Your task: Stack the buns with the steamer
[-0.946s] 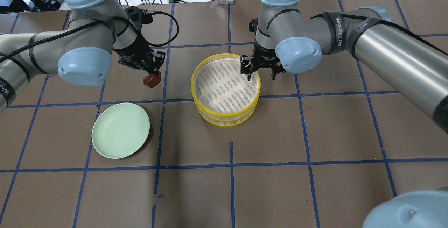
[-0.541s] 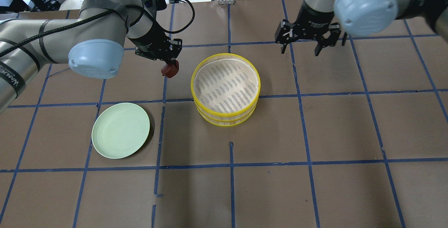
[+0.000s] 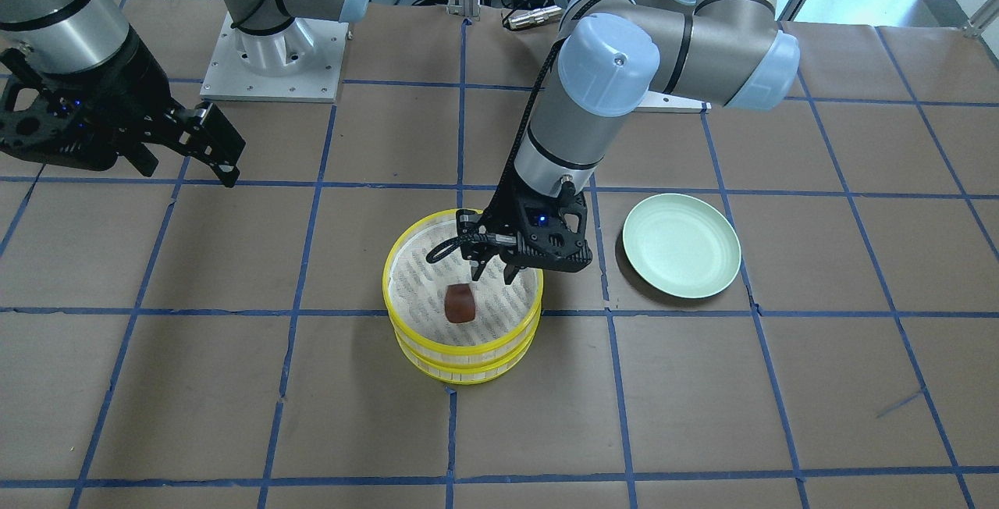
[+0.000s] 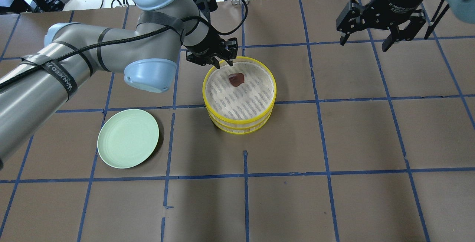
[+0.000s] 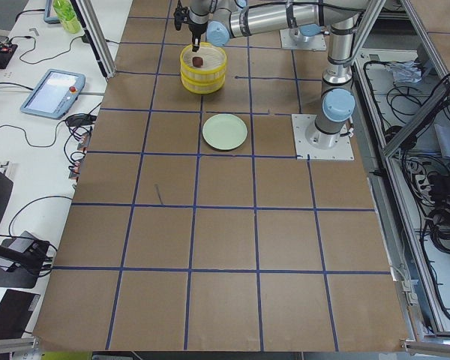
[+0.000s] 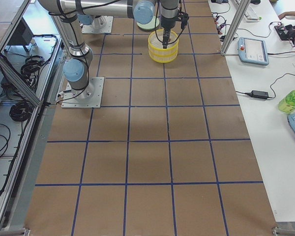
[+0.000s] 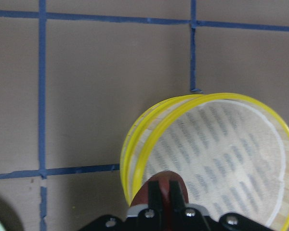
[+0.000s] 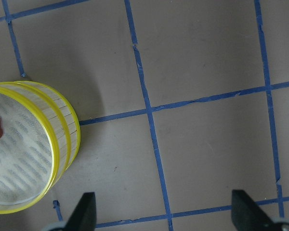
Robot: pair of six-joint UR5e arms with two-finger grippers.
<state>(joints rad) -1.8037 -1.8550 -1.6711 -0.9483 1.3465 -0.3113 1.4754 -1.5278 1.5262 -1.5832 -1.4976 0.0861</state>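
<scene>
The reddish-brown bun (image 4: 236,79) lies on the slatted floor of the top tier of the yellow-rimmed steamer (image 4: 239,121), near its back edge. It also shows in the front view (image 3: 460,304). My left gripper (image 4: 222,64) hangs open just above the steamer's back-left rim, with a gap between its fingertips and the bun (image 7: 166,177). My right gripper (image 4: 363,44) is open and empty, raised far to the right and back. The white bun is out of view.
The steamer (image 3: 460,353) is two stacked tiers at the table's centre. A pale green plate (image 4: 128,138) lies empty to the front left of it. Blue tape lines grid the brown table. Cables and gear lie beyond the far edge.
My left gripper carried the reddish-brown bun rightward over the steamer and let go; the bun now lies inside. My right gripper moved farther right and back, away from the steamer.
</scene>
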